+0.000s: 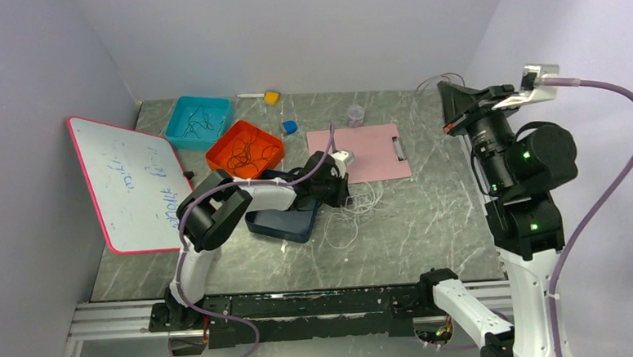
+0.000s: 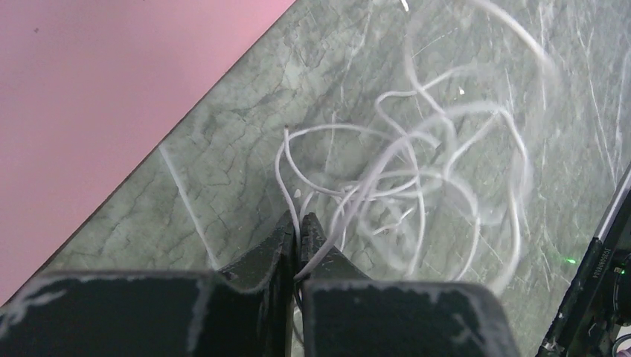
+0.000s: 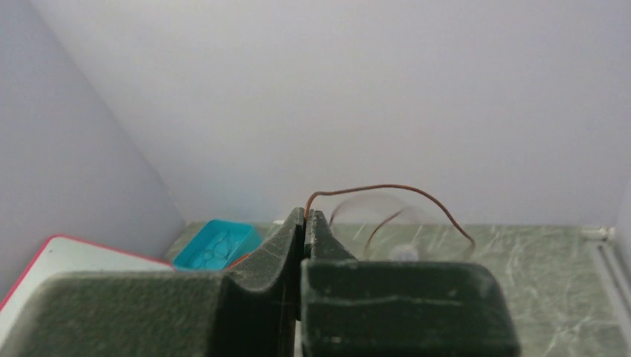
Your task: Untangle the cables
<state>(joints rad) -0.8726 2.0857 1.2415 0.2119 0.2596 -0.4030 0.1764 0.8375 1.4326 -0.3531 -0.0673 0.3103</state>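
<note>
Left fingers (image 2: pixel 268 256) pinching white cable (image 2: pixel 379 172), right fingers (image 3: pixel 286 238) clamping brown cable (image 3: pixel 379 186)

The cables (image 1: pixel 349 213) lie on the table (image 1: pixel 438 221) just before the clipboard (image 1: pixel 371 155).

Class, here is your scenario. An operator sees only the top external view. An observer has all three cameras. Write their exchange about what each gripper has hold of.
Operator: From above, the left gripper is hidden under its own wrist. Has it got anything?
Observer: Yes. The left wrist view shows it shut on a strand of white cable at the edge of the tangle.
Operator: Is that tangle on the pink clipboard?
Observer: No, the loops lie on the bare table beside it.
Operator: And the right gripper, raised on the right?
Observer: The right wrist view shows it shut on a thin brown cable that arcs up from the tips.
</note>
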